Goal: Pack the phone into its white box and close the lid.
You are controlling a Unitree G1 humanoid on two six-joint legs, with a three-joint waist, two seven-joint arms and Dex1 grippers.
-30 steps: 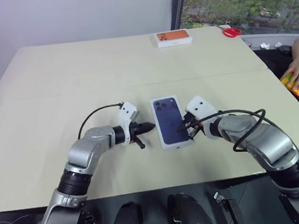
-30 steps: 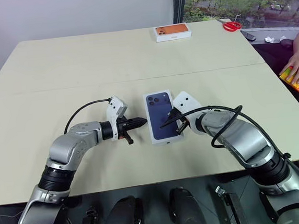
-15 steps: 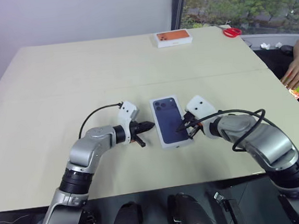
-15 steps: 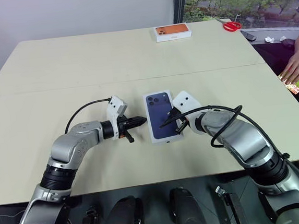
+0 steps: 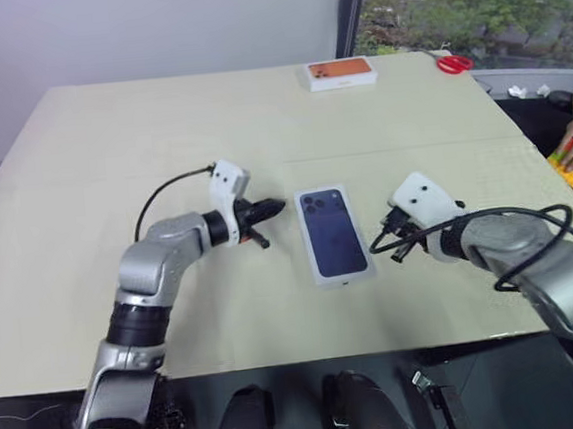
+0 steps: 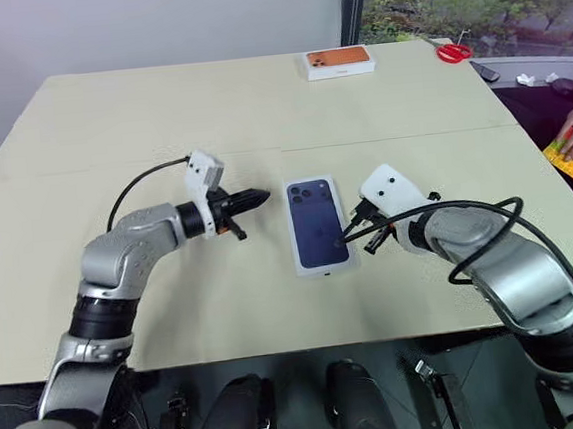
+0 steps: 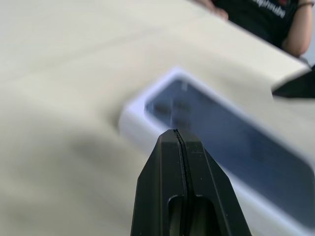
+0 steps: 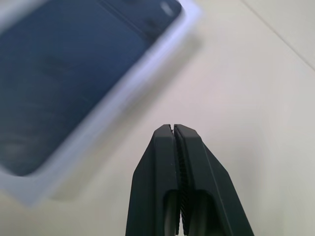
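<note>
Flat, lid (image 5: pixel 333 233) (navy phone print), white rim

Each arm was clad in rounded silver-grey metal segments joined by black ribbed collars. Behind the left hand (image 5: pixel 272 208) and the right hand (image 5: pixel 382 244) sat a white, blocky camera housing, from which a thin black cable looped back along the forearm. Each hand's two fingers (image 8: pixel 178 162) were matte black, tapered wedges with finely ridged inner faces.
</note>
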